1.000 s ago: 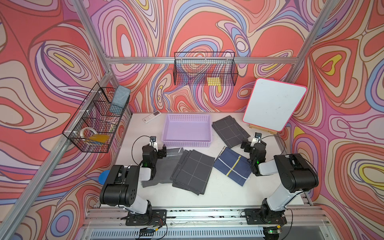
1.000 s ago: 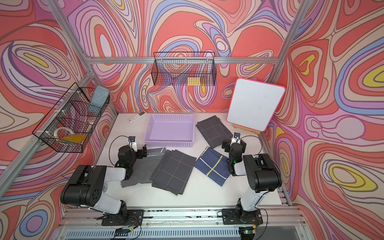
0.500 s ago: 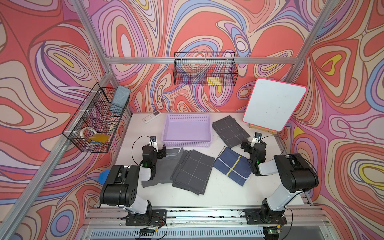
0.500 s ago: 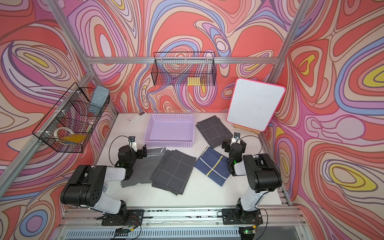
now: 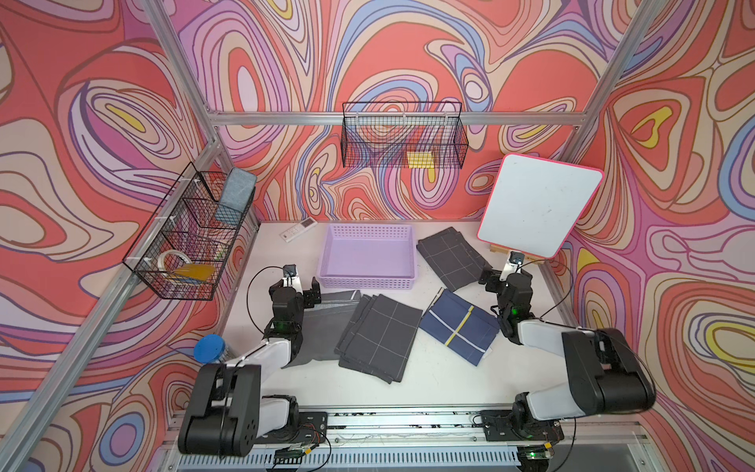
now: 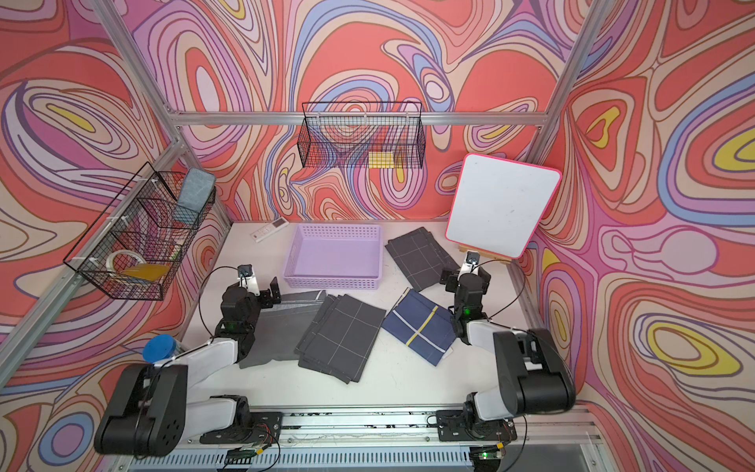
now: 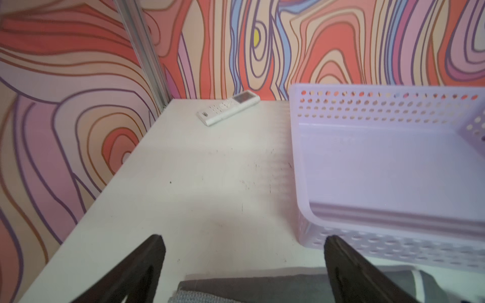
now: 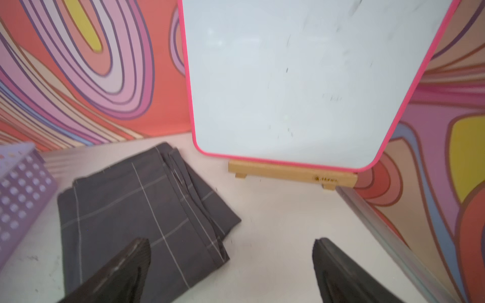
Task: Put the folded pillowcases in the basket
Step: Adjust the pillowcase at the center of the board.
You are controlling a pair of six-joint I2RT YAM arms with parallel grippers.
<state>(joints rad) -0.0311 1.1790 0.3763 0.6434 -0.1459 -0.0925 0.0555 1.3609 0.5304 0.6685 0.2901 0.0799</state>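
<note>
Both grippers are spread wide, gripping nothing. Our left gripper (image 7: 244,244) hangs over the plain grey folded pillowcase (image 5: 327,323). The cloth's edge shows between the fingers (image 7: 147,262), just in front of the lilac basket (image 5: 367,282). Our right gripper (image 8: 231,244) has one finger over the corner of a checked folded pillowcase (image 8: 131,210) near the whiteboard (image 8: 288,78).

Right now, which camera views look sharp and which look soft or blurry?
Both top views: crisp and evenly lit. Left wrist view: soft overall, near rim of the lilac perforated plastic basket and the left gripper blurred. Right wrist view: slightly soft; pink-edged whiteboard bright, no glare.
</note>
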